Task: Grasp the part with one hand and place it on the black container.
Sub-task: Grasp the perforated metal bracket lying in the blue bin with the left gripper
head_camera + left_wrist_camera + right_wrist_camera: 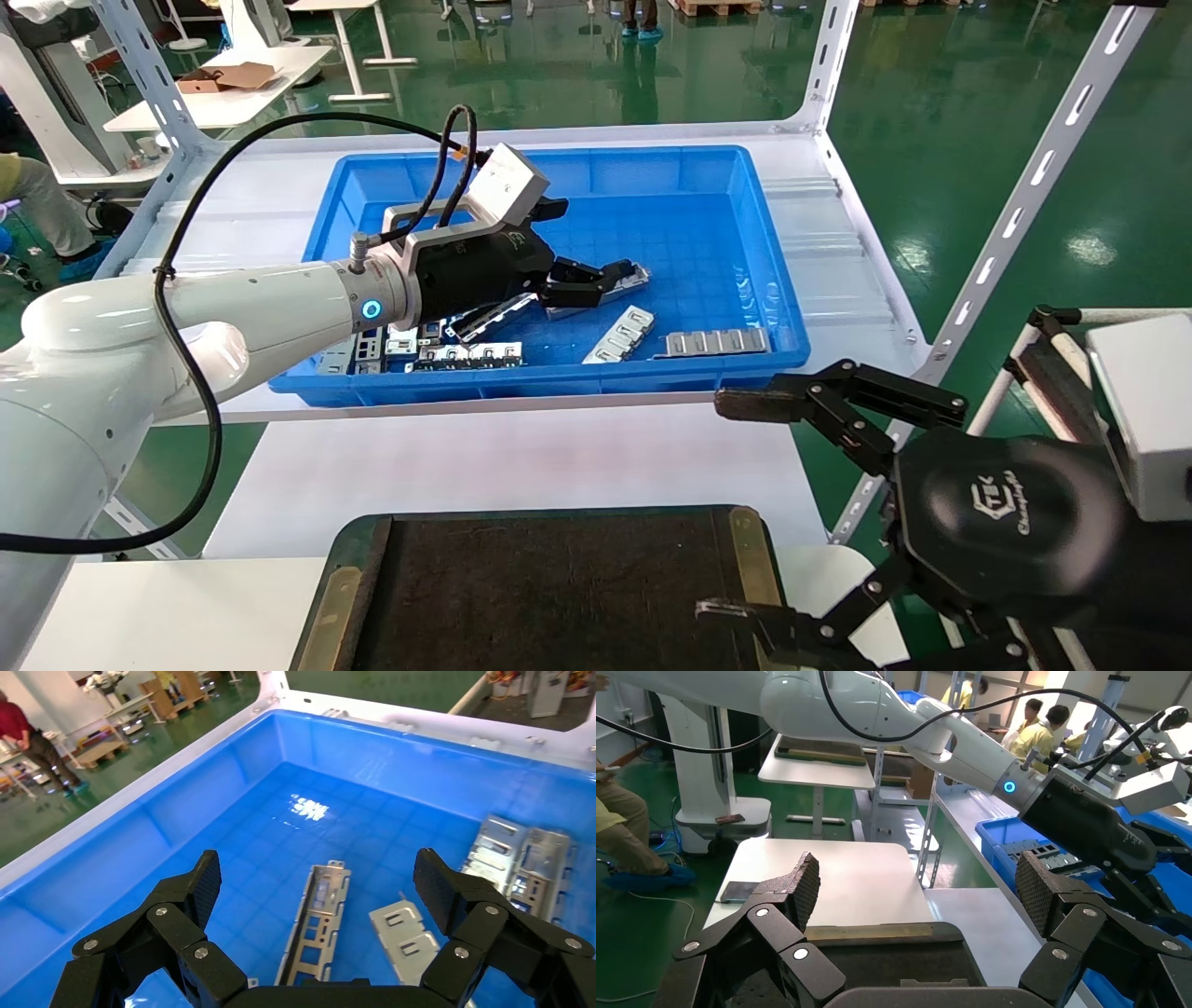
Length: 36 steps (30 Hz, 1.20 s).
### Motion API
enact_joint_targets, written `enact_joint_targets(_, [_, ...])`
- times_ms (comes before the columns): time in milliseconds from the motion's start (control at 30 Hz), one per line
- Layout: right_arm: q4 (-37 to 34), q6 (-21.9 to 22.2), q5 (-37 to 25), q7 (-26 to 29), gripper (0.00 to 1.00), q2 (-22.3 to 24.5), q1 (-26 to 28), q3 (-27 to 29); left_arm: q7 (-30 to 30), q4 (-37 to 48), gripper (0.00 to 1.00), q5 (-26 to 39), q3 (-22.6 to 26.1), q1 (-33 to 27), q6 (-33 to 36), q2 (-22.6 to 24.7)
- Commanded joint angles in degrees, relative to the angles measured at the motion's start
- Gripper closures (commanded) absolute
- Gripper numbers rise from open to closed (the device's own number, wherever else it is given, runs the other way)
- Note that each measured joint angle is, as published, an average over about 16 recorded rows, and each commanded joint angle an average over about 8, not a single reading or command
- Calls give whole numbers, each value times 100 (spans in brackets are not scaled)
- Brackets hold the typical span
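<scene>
Left hand (pixel 316 881) in bin (pixel 708 177), centre frame, fingers wide, empty | part (pixel 315 922) between them, long axis running away from our palm | right hand (pixel 745 503) open, lower right, nearer.

Glossy green floor (pixel 968 112) with light glare, white perforated rack posts (pixel 1034 186), white desk (pixel 223 93) carrying a cardboard box (pixel 223 77), seated workers (pixel 1039 731) behind.

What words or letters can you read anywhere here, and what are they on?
A stamped logo with a line of small writing under it, on the palm of the right pincer at: too blurred to read for sure.
Faint marks on the black body of the left pincer: too small to read.
Nothing else carries writing.
</scene>
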Motion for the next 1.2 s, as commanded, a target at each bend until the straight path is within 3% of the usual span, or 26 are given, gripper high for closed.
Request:
enact_joint_targets(33, [0, 0, 0, 0, 0, 0, 0, 0, 51, 62, 0, -11, 16, 3, -103, 49])
enact_joint_targets(767, [0, 2, 3, -3, 0, 2, 1, -5, -489, -515, 0, -405, 865, 476, -1112, 83])
enact_joint_targets(833, [0, 2, 4, -3, 11, 2, 1, -5, -530, -555, 1, -467, 950, 497, -1184, 82])
enact_joint_targets(867, [0, 2, 4, -3, 21, 2, 1, -6, -549, -574, 3, -498, 992, 507, -1217, 81])
enact_joint_targets(933, [0, 3, 4, -3, 46, 2, 1, -6, -584, -610, 20, -562, 1077, 527, -1276, 81])
enact_joint_targets(1033, [0, 3, 5, -3, 83, 3, 2, -7, -631, -662, 58, -660, 1204, 556, -1350, 79])
enact_joint_targets(1067, [0, 3, 5, -3, 92, 3, 2, -7, -644, -678, 70, -692, 1245, 565, -1371, 79])
enact_joint_targets(1133, [0, 3, 5, -4, 100, 3, 2, -7, -666, -711, 93, -756, 1329, 585, -1409, 77])
enact_joint_targets(1200, [0, 3, 5, -4, 100, 3, 2, -8, -685, -740, 100, -820, 1408, 599, -1444, 76])
